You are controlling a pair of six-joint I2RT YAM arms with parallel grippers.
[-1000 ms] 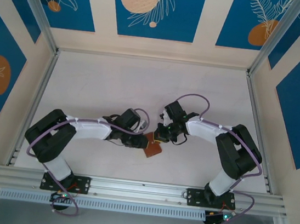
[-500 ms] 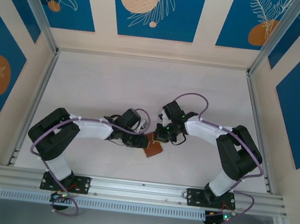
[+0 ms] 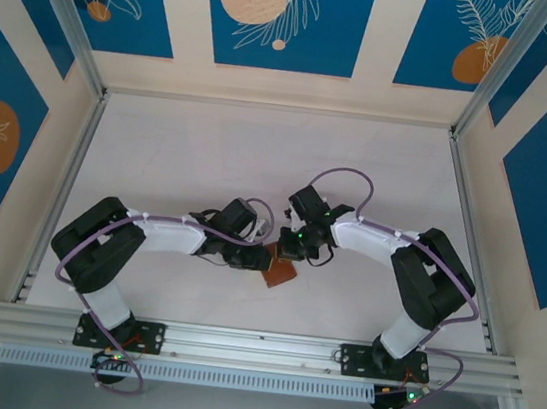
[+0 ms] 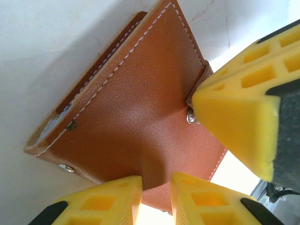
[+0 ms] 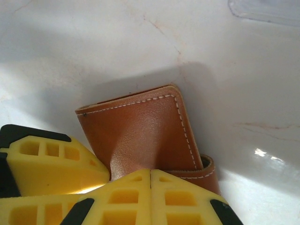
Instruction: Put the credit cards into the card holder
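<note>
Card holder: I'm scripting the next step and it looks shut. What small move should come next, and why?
Probably the right gripper peels the snap tab up while the left gripper holds the card holder: it lies folded shut, the left pinches its cover, the right is closed at the tab.

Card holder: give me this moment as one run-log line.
card holder: folded shut, on table | left gripper: shut on card holder edge | right gripper: shut, tips at snap tab
</note>
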